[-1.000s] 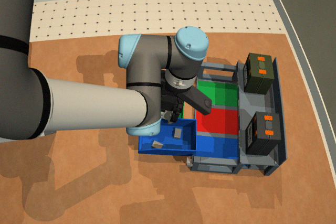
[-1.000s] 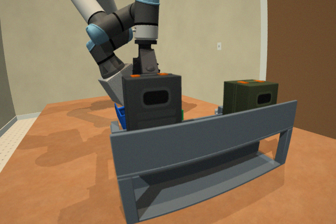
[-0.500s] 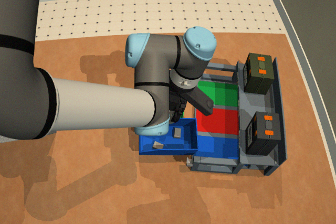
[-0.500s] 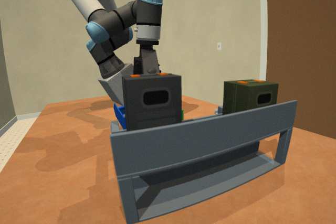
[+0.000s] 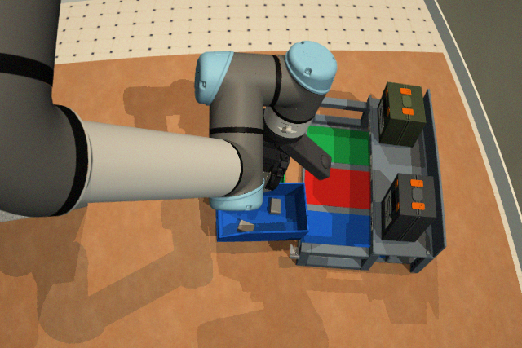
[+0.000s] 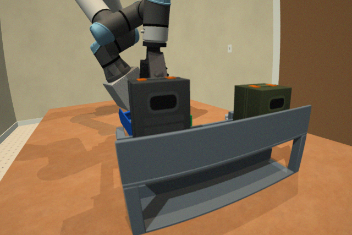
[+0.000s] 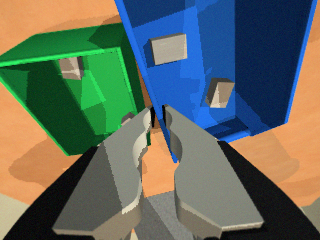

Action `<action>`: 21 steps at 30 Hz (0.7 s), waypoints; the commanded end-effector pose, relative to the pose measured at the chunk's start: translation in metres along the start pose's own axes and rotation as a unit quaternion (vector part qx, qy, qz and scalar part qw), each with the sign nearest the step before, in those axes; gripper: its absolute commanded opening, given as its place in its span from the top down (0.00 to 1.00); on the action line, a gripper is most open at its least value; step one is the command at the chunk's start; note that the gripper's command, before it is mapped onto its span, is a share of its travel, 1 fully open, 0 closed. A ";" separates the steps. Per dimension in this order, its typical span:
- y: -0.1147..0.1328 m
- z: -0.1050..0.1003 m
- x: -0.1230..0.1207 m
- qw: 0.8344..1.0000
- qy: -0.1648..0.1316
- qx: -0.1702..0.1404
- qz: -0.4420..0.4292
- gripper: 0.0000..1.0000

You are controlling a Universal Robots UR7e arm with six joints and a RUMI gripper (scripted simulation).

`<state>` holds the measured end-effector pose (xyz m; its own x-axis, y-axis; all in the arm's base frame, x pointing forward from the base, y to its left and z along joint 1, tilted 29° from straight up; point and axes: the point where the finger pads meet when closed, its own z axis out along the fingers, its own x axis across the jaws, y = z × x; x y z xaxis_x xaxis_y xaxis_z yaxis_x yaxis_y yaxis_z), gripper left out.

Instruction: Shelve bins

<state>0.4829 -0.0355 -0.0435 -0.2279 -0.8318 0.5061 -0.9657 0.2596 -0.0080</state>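
Observation:
The blue bin (image 5: pixel 261 213) holds two grey blocks (image 5: pixel 276 204) and sits with its right end at the shelf's front edge, in front of the blue mark (image 5: pixel 337 228). My gripper (image 7: pixel 158 106) is shut on the thin side wall of the blue bin (image 7: pixel 225 65). The arm hides the fingers in the top view. The green bin (image 7: pixel 75 90), with a grey block inside, lies right beside the blue bin on the table. In the top view only a sliver of the green bin (image 5: pixel 283 176) shows. The red mark (image 5: pixel 337 188) and the green mark (image 5: pixel 339 143) are bare.
The grey shelf (image 6: pixel 210 152) has a low upper board. On that board stand an olive case (image 5: pixel 400 113) and a dark grey case (image 5: pixel 409 205). In the exterior view the dark grey case (image 6: pixel 159 107) hides most of the bins.

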 end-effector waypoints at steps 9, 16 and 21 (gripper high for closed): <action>-0.002 -0.003 0.000 1.000 0.000 0.001 0.001 1.00; 0.000 -0.004 0.000 1.000 0.000 -0.008 0.001 1.00; 0.002 -0.004 0.001 1.000 0.000 -0.015 0.001 1.00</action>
<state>0.4807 -0.0347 -0.0428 -0.2263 -0.8310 0.5082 -0.9635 0.2677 0.0087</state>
